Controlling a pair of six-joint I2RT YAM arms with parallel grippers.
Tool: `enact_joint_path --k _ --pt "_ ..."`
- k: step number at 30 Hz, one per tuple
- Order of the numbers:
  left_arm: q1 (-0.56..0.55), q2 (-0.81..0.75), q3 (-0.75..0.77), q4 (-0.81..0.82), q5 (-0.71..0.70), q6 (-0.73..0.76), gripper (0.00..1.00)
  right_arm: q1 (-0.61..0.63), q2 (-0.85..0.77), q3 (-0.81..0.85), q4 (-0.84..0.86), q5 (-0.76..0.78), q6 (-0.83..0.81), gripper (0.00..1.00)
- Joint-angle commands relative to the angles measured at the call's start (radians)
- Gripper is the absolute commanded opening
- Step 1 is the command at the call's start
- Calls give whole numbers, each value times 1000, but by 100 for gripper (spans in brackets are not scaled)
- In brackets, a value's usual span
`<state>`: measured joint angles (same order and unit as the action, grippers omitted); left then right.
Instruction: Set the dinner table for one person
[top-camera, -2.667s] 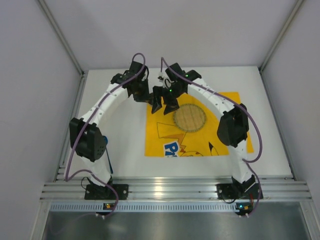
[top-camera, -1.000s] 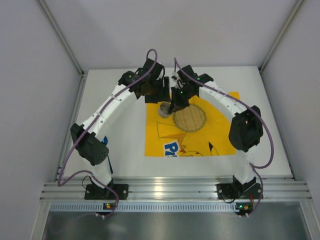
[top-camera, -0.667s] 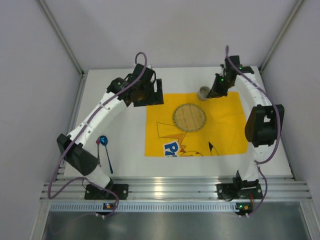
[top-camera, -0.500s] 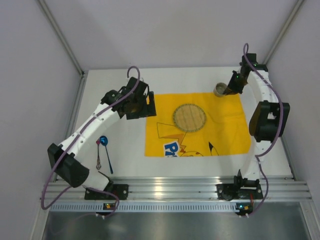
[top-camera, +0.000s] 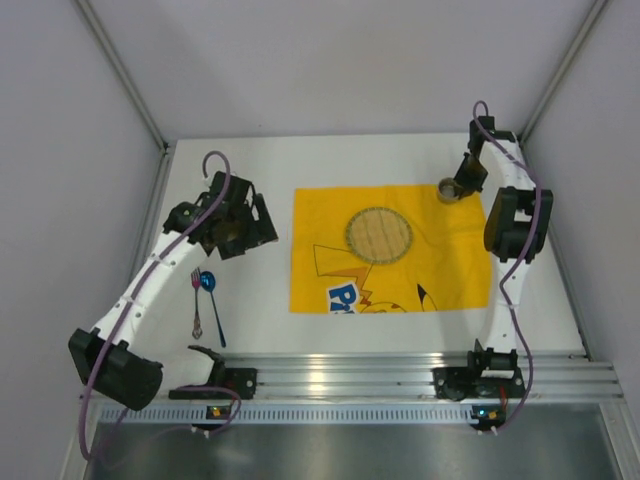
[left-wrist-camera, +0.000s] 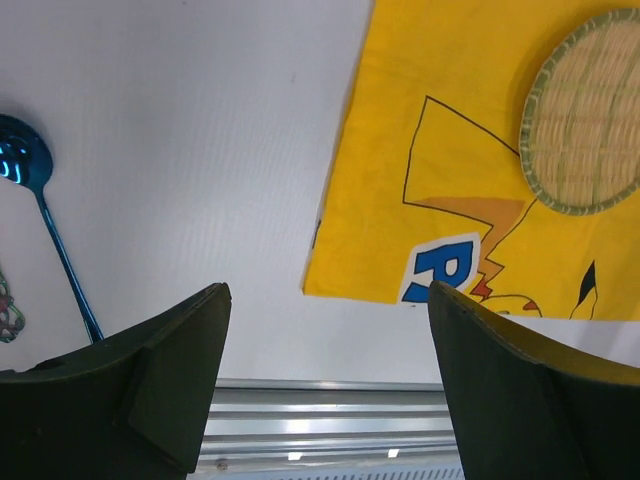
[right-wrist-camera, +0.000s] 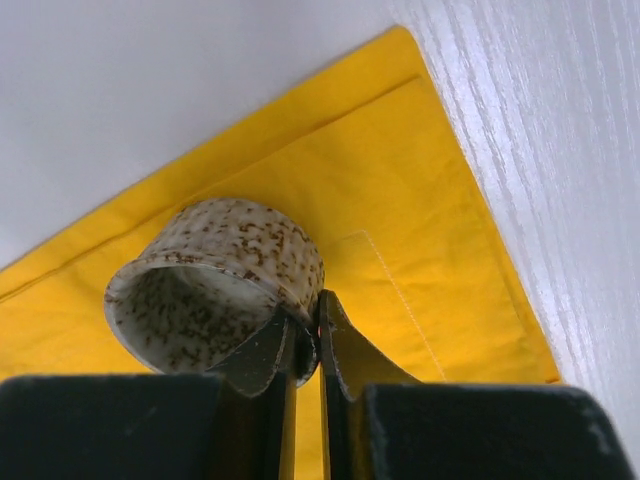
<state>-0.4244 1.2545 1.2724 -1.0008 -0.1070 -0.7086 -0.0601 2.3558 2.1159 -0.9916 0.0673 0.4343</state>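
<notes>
Dinner table (top-camera: 250, 300) spreads beneath the wide-open left claw (left-wrist-camera: 325, 300).

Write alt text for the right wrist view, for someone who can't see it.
The right gripper is shut on the rim of a brown-speckled white cup, seen close up from the wrist. Beneath the cup lies a corner of the yellow placemat, with white surface beyond.
</notes>
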Motion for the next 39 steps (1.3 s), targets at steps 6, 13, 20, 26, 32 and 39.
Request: enact_joint_path --k 6,13,20,26,32,39 --pt "269 -41 -15 -47 90 86 85 -4 -46 -57 -21 20 26 77" --pt "407 92 -40 -88 67 60 78 32 -222 -155 14 -18 24 99" --pt "417 193 -191 48 116 -32 76 242 -498 -390 67 -49 46 100" --pt "460 284 -258 105 61 -46 74 359 -642 -578 91 -96 70 100" --pt "545 328 -243 116 -40 150 76 356 -739 -715 107 -95 58 100" --pt "641 373 -312 237 21 334 75 356 -760 -758 114 -101 47 100"
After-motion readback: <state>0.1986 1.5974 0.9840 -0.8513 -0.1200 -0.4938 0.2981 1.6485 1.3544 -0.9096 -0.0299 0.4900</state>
